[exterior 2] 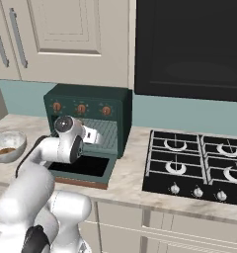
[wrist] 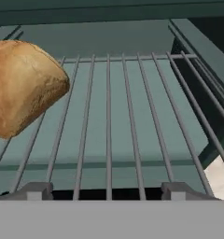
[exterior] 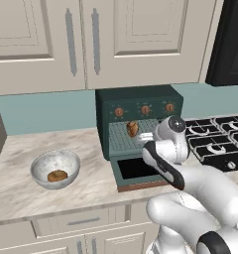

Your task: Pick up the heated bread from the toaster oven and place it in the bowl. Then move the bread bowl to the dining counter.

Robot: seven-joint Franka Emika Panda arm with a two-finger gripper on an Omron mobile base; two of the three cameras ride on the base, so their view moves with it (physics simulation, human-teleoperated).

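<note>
The dark green toaster oven [exterior: 139, 105] [exterior 2: 88, 106] stands on the counter with its door dropped open. The heated bread [exterior: 133, 129], a golden-brown roll, lies on the wire rack [wrist: 128, 116]. In the hand view the bread [wrist: 23, 86] sits at the upper left, beyond and left of the left fingertip [wrist: 37, 190]. My gripper [wrist: 108, 191] [exterior: 141, 140] [exterior 2: 94, 137] reaches into the oven mouth just over the rack, open, with nothing between its fingers. The marbled bowl [exterior: 44, 166] [exterior 2: 14, 141] rests on the counter left of the oven. The dining counter is out of view.
A flat round brown piece [exterior: 57, 175] lies inside the bowl. The lowered oven door [exterior: 137, 171] [exterior 2: 81, 168] juts toward the counter's front edge under my arm. A black gas stove [exterior: 217, 141] [exterior 2: 199, 163] is right of the oven. Cream cabinets hang above.
</note>
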